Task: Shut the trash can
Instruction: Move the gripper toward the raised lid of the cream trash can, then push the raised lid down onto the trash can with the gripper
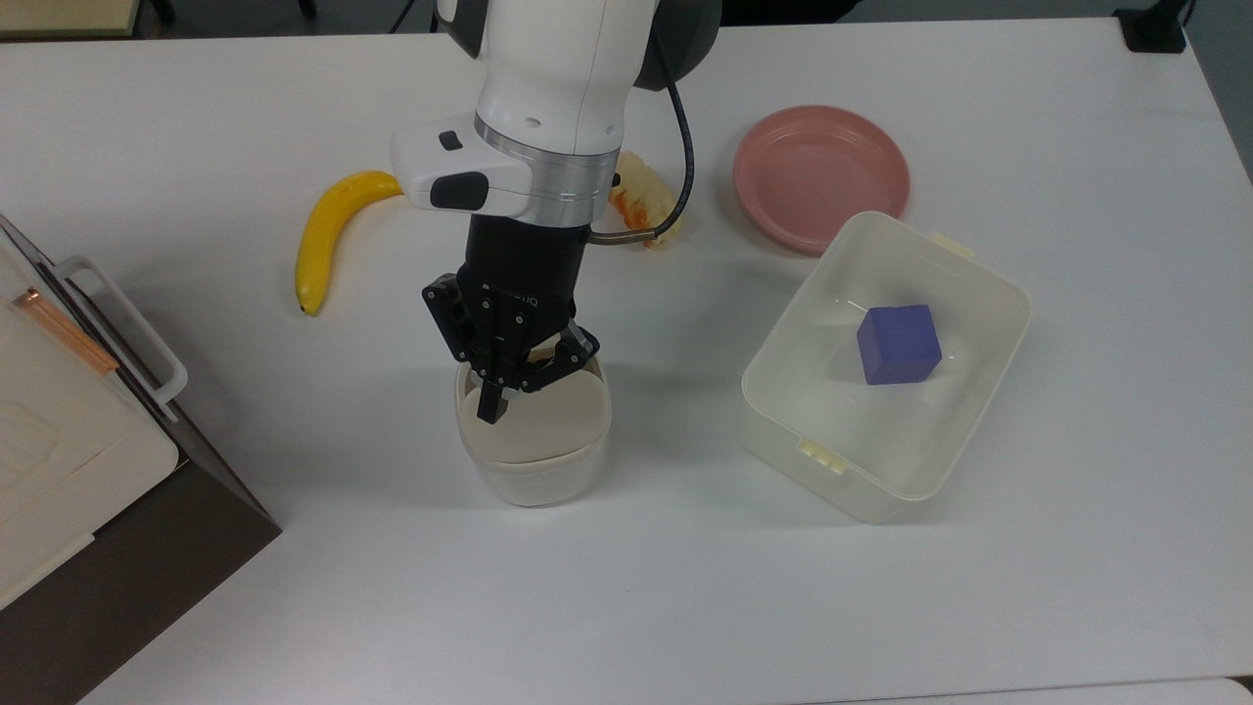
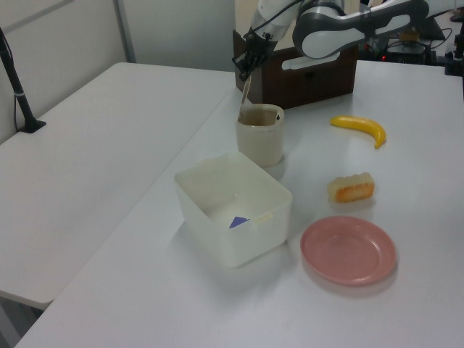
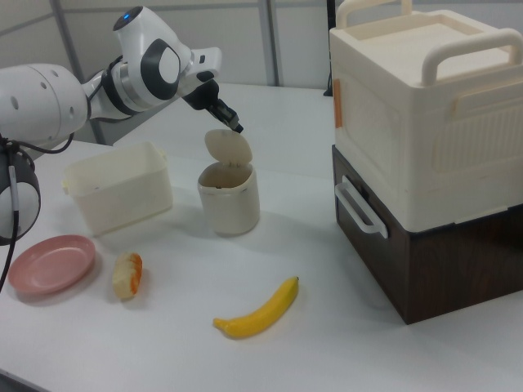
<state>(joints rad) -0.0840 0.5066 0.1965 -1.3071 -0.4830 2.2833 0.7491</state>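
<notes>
A robot arm reaches down over a white table (image 1: 196, 117). Its black gripper (image 1: 492, 399) hangs just above the raised lid (image 3: 228, 146) of the trash can (image 3: 230, 198); the fingers appear drawn together with nothing between them. In the right view the fingertip sits at the lid's top edge, and whether it touches cannot be told.

The trash can is the landmark: a small cream bin standing upright near the table's middle, its beige hinged lid standing open, tilted back.

In the top view, a translucent tub (image 1: 969, 294) holding a purple cube (image 1: 899, 344) sits to the can's right, apart from it. A pink plate (image 1: 820, 176) lies beyond the tub. A yellow banana (image 1: 328, 232) lies up and left of the can, and a piece of orange-and-white toy food (image 1: 651, 201) lies beyond it, partly behind the arm. A cream box on a brown cabinet (image 1: 69, 460) stands at the can's far left.
</notes>
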